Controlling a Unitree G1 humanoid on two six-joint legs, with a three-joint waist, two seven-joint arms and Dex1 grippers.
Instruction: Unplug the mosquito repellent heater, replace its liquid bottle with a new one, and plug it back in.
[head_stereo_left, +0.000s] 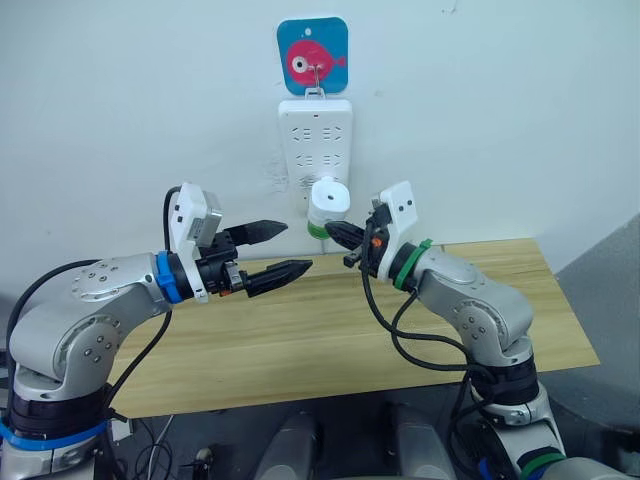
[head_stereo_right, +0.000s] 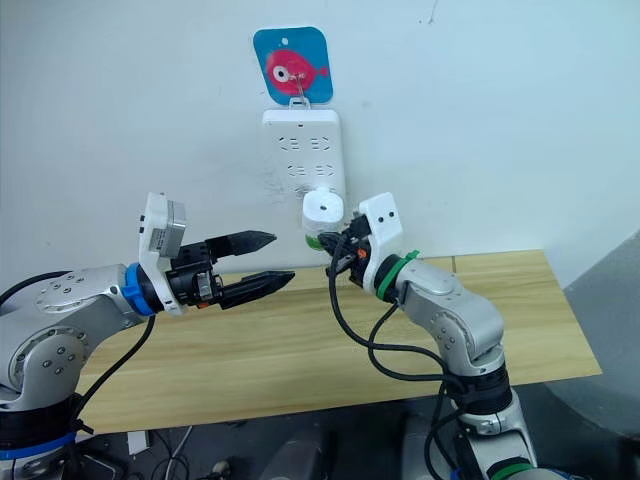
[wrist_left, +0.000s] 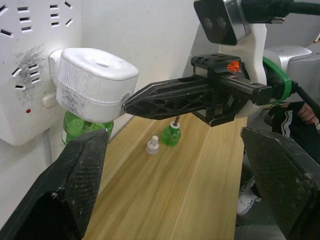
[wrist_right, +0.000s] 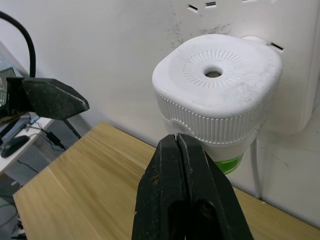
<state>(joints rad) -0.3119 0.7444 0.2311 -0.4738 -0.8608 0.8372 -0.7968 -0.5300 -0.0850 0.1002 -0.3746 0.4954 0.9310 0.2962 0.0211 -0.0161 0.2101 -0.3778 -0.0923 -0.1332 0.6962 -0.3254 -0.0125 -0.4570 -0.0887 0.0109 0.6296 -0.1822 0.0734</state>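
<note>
We see the heater (head_stereo_left: 328, 197) plugged into the white power strip (head_stereo_left: 315, 140) on the wall, near the strip's lower end. A green bottle (wrist_left: 82, 127) hangs under the heater. A blue card with a pink fish (head_stereo_left: 313, 58) hangs above the strip.

Our right hand (head_stereo_left: 338, 234) is just beside the heater, at about 4 o'clock from it in the head view. Its two black fingers are pressed together with nothing between them. Their tips sit right by the heater's lower edge, but we cannot tell if they touch it.

Our left hand (head_stereo_left: 285, 250) is at about 8 o'clock from the heater, a little way off. Its fingers are spread wide and it holds nothing.

On the wooden surface (head_stereo_left: 350, 330), near the wall, stand a second small green bottle (wrist_left: 171, 135) and a little white cap (wrist_left: 152, 145) just beside it.
</note>
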